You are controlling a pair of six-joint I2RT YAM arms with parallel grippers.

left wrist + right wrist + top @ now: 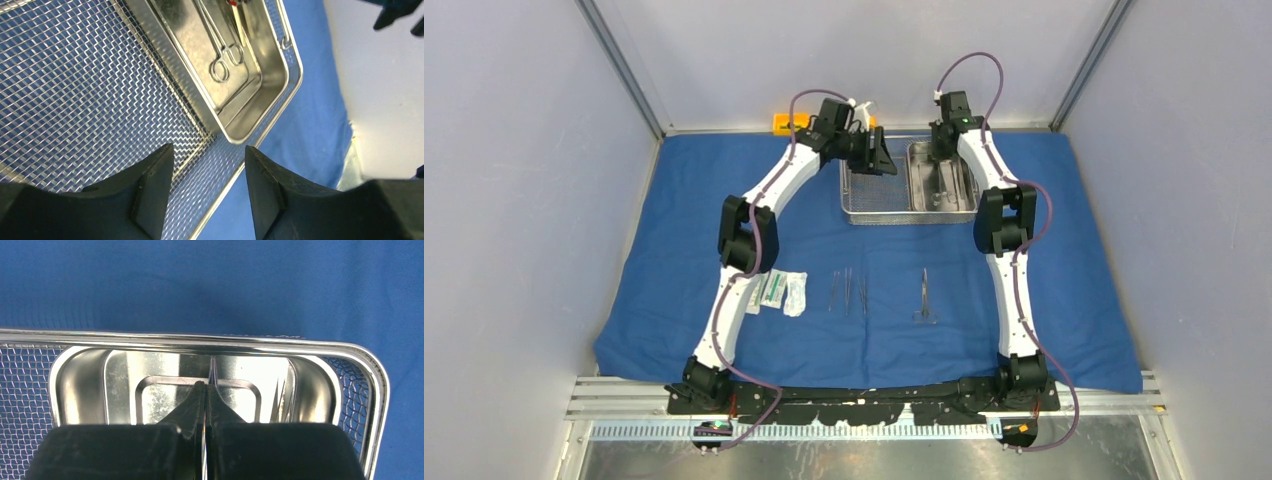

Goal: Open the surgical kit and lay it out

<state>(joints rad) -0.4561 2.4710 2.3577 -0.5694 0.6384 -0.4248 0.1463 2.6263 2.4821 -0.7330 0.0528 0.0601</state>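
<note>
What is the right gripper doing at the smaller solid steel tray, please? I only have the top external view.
Observer: In the right wrist view the right gripper is shut on a thin steel instrument and points into the smaller solid steel tray.
Operator: Thank you. What kind of instrument lies in the tray?
Observer: The left wrist view shows a steel instrument with two ring handles on the tray floor. I cannot tell whether it is the gripped one.
Operator: Is the left gripper holding anything?
Observer: No. The left gripper has its fingers apart with nothing between them, above the steel mesh basket.
</note>
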